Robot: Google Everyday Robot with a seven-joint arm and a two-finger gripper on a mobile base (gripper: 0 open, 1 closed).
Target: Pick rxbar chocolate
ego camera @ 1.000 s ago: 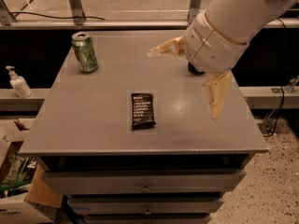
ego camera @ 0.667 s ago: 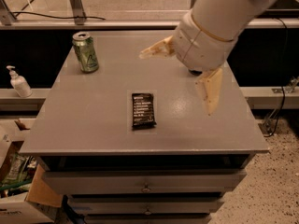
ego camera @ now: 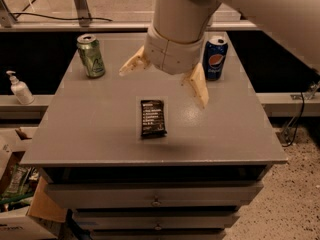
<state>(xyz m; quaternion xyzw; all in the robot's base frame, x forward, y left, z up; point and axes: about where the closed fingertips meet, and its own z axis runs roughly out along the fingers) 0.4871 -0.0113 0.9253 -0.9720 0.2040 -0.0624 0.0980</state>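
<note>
The gripper (ego camera: pixel 163 87) hovers just behind the rxbar chocolate (ego camera: pixel 152 118), which lies flat on the table (ego camera: pixel 75 134). Its fingers are spread wide, probably so they can straddle the bar.

Glossy black wrapper on the rxbar chocolate (ego camera: pixel 152 118); matt, smooth grey bench (ego camera: pixel 95 124); shiny metal green can (ego camera: pixel 91 55) and blue can (ego camera: pixel 215 57); the end effector (ego camera: pixel 163 88), well above the table, has matt tan fingers (ego camera: pixel 197 86) spread apart
</note>
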